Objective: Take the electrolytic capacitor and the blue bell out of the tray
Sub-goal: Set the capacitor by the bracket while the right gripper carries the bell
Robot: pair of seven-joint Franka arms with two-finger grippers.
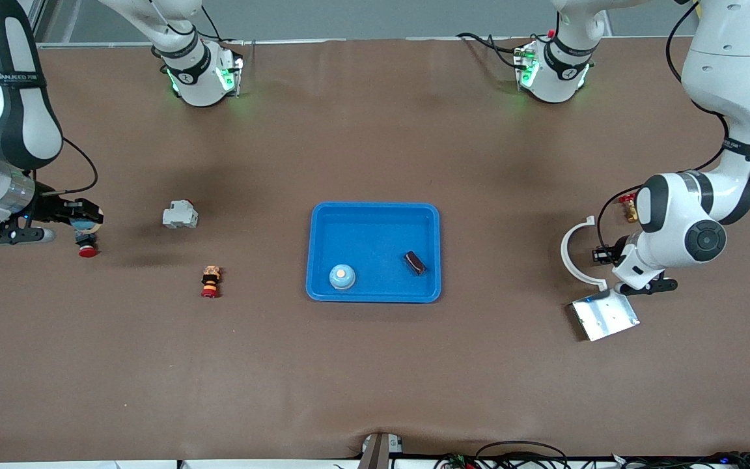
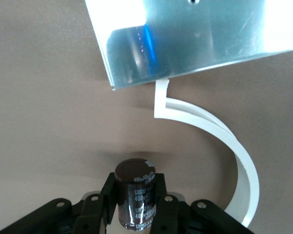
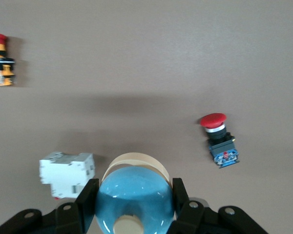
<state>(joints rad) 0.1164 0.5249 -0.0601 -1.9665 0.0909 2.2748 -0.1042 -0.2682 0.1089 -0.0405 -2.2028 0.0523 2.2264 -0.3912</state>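
Nearest the camera lies a shiny metal plate (image 1: pixel 604 317), at about four o'clock from the tray (image 1: pixel 375 210), if twelve o'clock is the way to my bases. Just beside it is a white curved piece (image 1: pixel 570 251). My left gripper (image 2: pixel 134 192) hangs over the table there, pinching the electrolytic capacitor (image 2: pixel 136 204) from both sides. Its long side runs across my fingers (image 2: pixel 107 195), and its round dark end points out to the side. My right gripper (image 3: pixel 134 187) is out at nine o'clock from the tray, over the table by a red push button (image 1: pixel 87 249), and it squeezes the blue bell (image 3: pixel 136 204). The bell's round top faces my wrist and its tan rim points away. A white block (image 1: pixel 180 215) and a stacked red and yellow button (image 1: pixel 210 281) sit between that hand and the tray. I think both parts are out of the tray now, so this is the putting-down step. Next I should lower each part gently until it rests on the table, then open up and lift away slowly so nothing rolls. Inside the tray I also see a second blue bell (image 1: pixel 342 277) sitting up, and a dark part (image 1: pixel 415 262) lying flat, its long side running from ten o'clock to four o'clock. I may have to fetch those too.
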